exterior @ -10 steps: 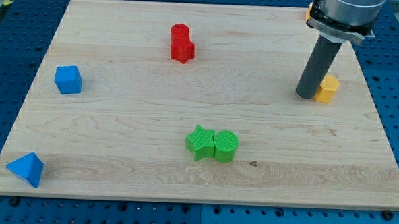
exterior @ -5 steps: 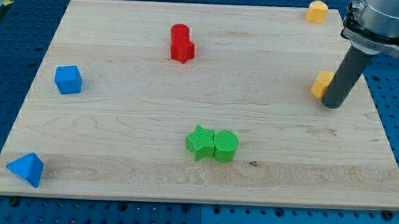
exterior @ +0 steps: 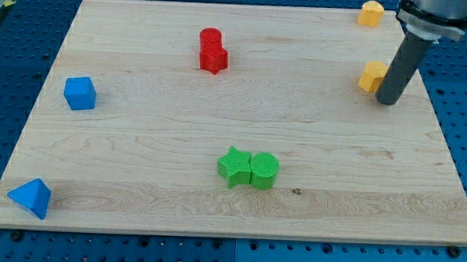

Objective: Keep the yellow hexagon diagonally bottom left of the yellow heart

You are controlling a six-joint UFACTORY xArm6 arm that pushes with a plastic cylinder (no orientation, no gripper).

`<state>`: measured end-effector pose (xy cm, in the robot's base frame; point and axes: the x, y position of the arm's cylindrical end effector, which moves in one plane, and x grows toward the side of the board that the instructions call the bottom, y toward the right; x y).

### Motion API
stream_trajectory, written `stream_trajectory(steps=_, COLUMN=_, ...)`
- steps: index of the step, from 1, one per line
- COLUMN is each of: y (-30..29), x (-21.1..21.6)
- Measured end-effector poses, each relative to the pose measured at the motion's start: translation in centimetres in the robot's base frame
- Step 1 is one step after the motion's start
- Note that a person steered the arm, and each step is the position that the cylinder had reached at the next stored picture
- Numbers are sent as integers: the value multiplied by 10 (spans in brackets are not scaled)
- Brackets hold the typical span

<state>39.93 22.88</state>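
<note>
Yellow hexagon (exterior: 372, 76) is partly hidden behind my tip (exterior: 389, 101), touching its left; no hand shows.

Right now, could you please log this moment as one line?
my tip: touching lower yellow block, its right | upper yellow block: top edge | push: underway

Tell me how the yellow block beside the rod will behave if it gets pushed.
The yellow block looks small, squat and rigid, so it will probably slide rather than tip. The wooden board looks smooth, so it should glide easily. My tip sits at its right, lower edge; an off-centre push would likely spin it.
</note>
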Motion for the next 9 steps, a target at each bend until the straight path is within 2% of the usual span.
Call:
stream_trajectory(steps=1, y=-1, x=-41)
stream_trajectory(steps=2, y=-1, x=-64)
stream_trajectory(steps=3, y=14, x=-63)
stream_trajectory(steps=4, y=36, x=-45)
stream_trajectory(steps=6, y=-24, x=-34)
stream_trajectory(steps=7, y=-48, x=-54)
stream_trajectory(steps=9, y=-58, x=-81)
